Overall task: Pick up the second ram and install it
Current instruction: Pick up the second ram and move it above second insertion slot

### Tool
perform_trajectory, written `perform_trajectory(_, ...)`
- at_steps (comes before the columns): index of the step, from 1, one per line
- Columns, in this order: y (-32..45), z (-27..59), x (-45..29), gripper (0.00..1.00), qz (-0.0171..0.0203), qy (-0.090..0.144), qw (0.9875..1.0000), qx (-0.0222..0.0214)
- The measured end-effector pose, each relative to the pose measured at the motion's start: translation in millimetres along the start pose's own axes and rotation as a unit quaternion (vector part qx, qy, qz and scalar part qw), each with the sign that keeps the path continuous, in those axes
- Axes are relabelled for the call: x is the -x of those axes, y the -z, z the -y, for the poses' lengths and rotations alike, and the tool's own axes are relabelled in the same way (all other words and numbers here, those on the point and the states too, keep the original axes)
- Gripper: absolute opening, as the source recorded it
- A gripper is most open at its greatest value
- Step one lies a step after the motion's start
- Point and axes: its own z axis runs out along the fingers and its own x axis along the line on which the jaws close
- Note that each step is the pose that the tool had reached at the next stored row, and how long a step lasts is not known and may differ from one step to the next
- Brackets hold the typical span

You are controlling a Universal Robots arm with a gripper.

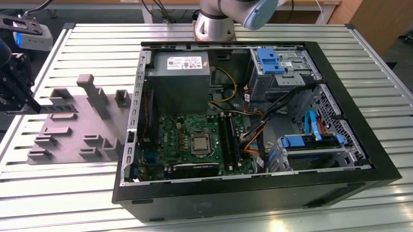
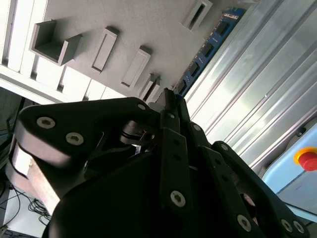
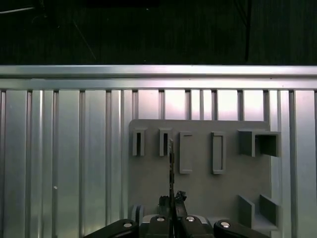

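The jaws are clamped on one end of the second ram [image 2: 208,47], which juts straight ahead of them over the grey fixture plate [image 1: 71,130]. Whether the stick touches the plate is hard to make out. The wrist, half cut off at the exterior view's left edge, hangs low over the slatted surface [image 1: 84,193], well apart from the open computer case [image 1: 258,193].

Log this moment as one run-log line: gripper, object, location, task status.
gripper: jaws shut on second ram | location: at grey fixture plate, beside open computer case | install: not yet done
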Motion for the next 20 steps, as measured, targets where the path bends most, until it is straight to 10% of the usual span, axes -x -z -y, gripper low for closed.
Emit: perform_trajectory(20,34.1,-0.5,0.6,0.14,0.0,0.0,1.0,0.0)
